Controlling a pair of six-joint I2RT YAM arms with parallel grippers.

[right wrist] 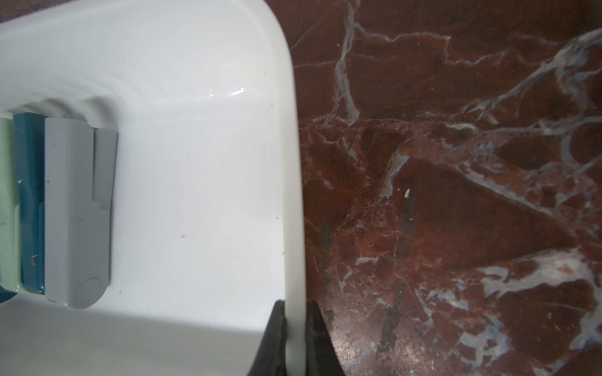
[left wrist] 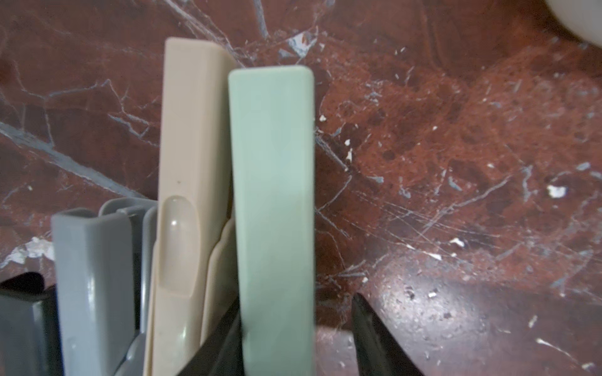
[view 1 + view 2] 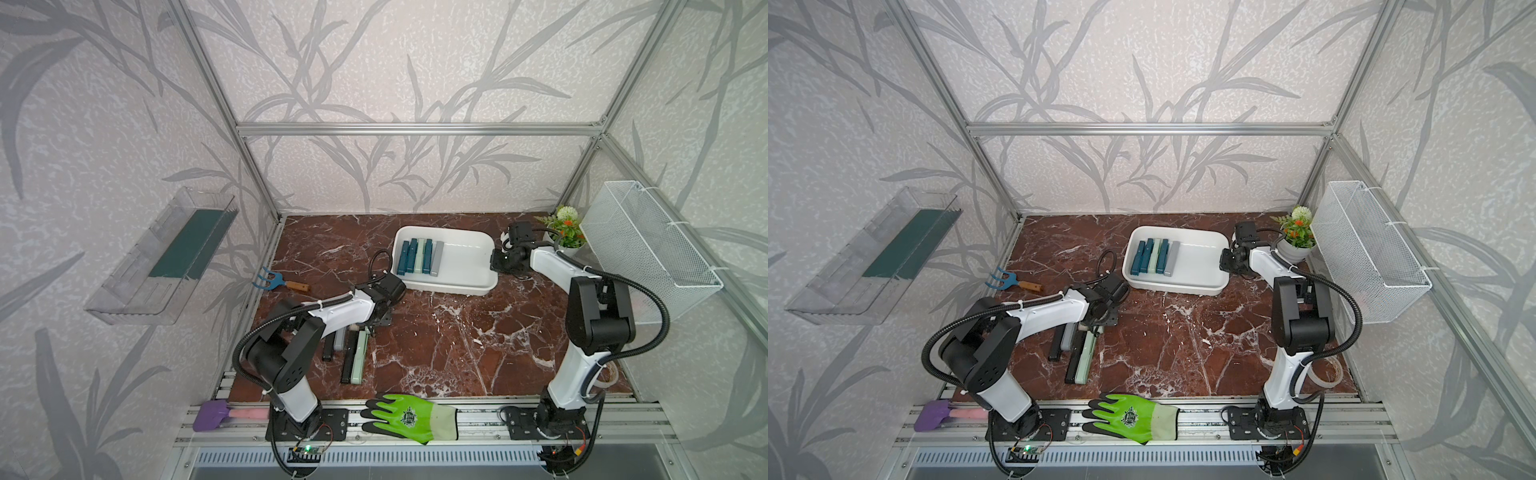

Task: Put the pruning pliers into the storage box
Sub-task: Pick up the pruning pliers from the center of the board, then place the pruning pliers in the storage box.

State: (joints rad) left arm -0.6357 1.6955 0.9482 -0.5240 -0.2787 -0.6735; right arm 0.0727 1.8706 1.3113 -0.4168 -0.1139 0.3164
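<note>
My left gripper (image 2: pixel 294 312) hangs low over the loose heap of slim, bar-shaped pruning pliers (image 3: pixel 351 353) on the near left of the red-brown marbled table (image 3: pixel 457 345). Its jaws are spread and straddle a pale green plastic pliers bar (image 2: pixel 273 195). One finger is close against the bar and the other stands just clear of it. A beige pliers bar (image 2: pixel 192 130) lies right beside the green one, and a grey pliers bar (image 2: pixel 88 276) beyond that.

My right gripper (image 1: pixel 295 306) is pressed onto the right-hand rolled rim of the shallow white plastic storage box (image 3: pixel 451 287), pinching it. The box sits towards the far side of the table, near its middle. A row of five pliers (image 3: pixel 1154 257), dark teal, pale green and grey, lies side by side in the box's left half.
</note>
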